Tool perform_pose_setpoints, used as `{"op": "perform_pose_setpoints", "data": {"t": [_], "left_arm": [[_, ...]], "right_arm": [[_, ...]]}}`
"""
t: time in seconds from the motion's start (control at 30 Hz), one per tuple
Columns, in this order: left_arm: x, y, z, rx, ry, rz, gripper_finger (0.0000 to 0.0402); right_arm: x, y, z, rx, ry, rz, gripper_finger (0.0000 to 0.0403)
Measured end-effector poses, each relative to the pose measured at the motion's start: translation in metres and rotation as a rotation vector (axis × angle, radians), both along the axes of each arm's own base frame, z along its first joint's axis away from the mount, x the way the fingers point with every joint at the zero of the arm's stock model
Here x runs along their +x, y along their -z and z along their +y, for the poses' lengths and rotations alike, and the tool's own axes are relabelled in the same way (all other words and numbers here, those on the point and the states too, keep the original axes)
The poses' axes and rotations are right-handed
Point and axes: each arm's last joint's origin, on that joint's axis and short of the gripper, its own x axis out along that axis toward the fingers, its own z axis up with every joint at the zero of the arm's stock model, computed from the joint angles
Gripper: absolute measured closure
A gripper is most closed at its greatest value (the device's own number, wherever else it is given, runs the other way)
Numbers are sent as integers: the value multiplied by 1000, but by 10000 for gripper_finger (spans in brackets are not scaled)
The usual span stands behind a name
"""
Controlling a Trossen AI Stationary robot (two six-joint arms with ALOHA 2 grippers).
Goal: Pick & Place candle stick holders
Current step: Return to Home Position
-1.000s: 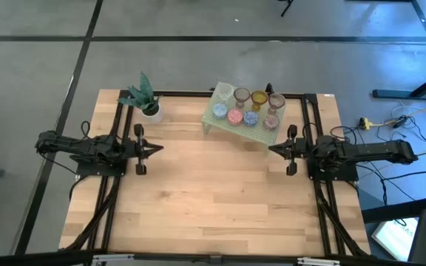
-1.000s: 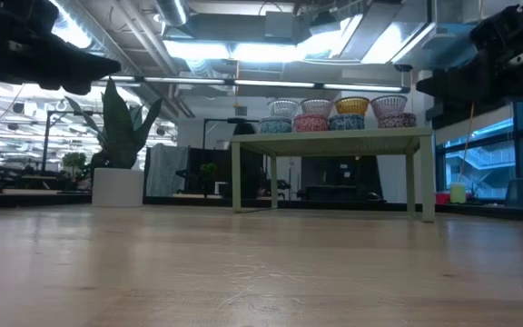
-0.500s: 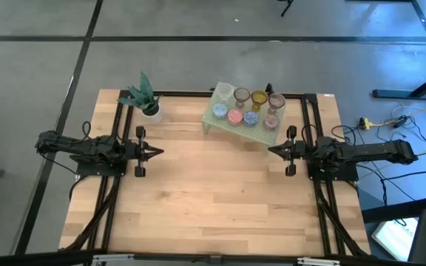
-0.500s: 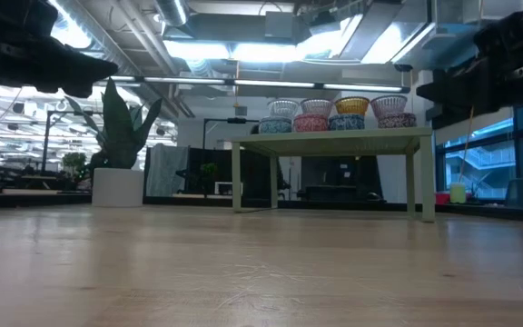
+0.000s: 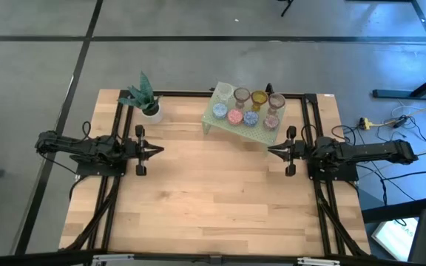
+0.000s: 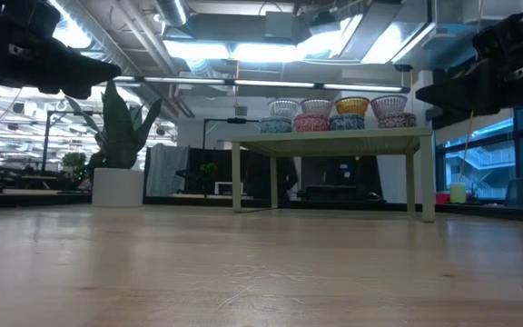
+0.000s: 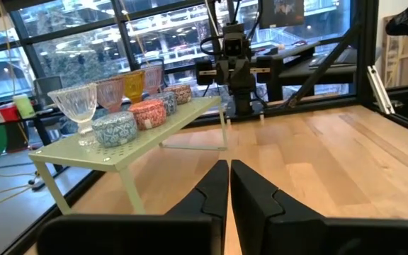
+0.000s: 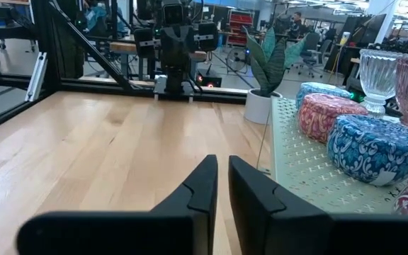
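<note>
Several small candle stick holders (image 5: 246,107), clear, brownish, amber, pink and blue, stand on the top of a light green rack (image 5: 211,118) at the table's far middle. In the low view they stand in a row (image 6: 334,113) on the rack (image 6: 330,136). My left gripper (image 5: 160,150) hangs above the table left of centre, shut and empty, pointing right. My right gripper (image 5: 271,150) hangs right of centre, just near of the rack, shut and empty, pointing left. The left wrist view shows the rack (image 7: 129,152) and the right wrist view shows it close by (image 8: 310,173).
A small white pot with a green plant (image 5: 149,109) stands at the far left of the table. Black frame rails (image 5: 117,185) run along both sides. Bare wood (image 5: 213,192) lies between and near of the grippers.
</note>
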Motion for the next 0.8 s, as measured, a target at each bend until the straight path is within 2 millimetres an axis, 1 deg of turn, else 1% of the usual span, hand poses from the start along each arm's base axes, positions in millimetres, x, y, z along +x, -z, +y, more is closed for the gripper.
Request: {"op": "perform_pose_setpoints", "data": {"t": [0.53, 0.8], "left_arm": [[0, 0, 0, 0, 2, 0, 393], [0, 0, 0, 0, 2, 1, 389]], "right_arm": [[0, 0, 0, 0, 0, 0, 361], [0, 0, 0, 0, 0, 0, 361]]}}
